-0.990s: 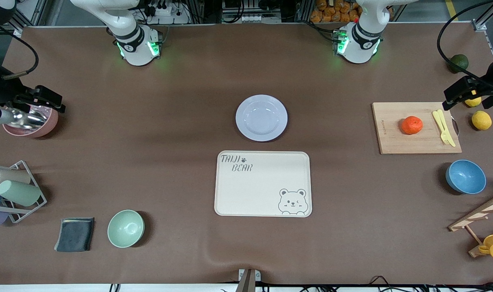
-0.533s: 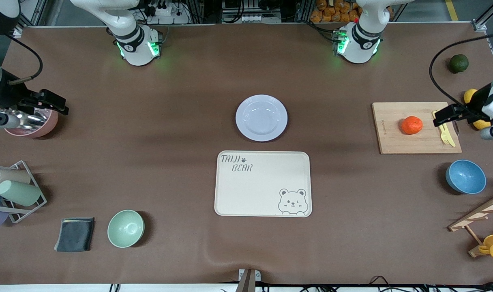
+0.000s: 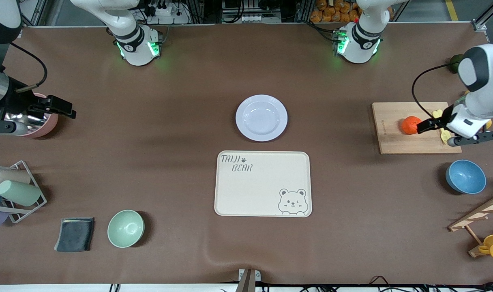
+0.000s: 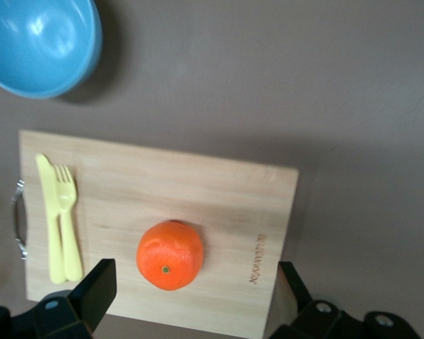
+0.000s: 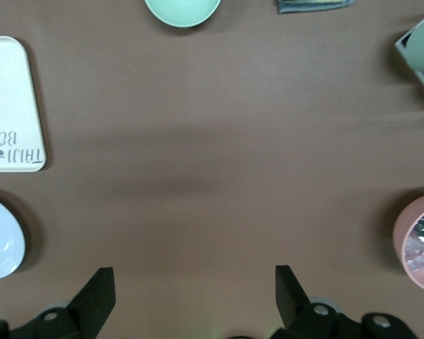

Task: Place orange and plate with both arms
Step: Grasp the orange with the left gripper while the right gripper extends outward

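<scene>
Left end effector [image 4: 191, 293] hangs wide open over the orange [image 4: 169, 255] on its cutting board [image 4: 226, 212]; right end effector [image 5: 191, 296], also open, sits over bare bench [image 5: 212, 141].

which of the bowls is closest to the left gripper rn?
The blue bowl, at the left arm's end of the table, just nearer the front camera than the cutting board that the left gripper is over. The green bowl and pink bowl sit toward the right arm's end.
</scene>
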### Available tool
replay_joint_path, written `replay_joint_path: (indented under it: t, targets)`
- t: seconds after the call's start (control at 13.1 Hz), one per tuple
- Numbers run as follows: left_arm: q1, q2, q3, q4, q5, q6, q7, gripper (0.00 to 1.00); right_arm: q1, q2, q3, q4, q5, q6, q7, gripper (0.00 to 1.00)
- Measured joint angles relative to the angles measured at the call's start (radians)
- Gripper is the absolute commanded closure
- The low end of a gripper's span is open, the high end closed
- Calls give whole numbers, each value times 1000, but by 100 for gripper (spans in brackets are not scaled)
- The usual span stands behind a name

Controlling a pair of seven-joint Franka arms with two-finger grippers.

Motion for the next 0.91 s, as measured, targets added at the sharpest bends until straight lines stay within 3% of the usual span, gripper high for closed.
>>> replay_joint_path:
  t: [0.46, 0.91]
  targets:
    - [77, 23, 0, -96, 28, 59, 35, 0, -10, 59, -7, -48, 129, -4, 3, 0]
    - [130, 130, 0, -104, 42, 128, 35, 0, -24, 126, -8, -49, 232, -2, 6, 0]
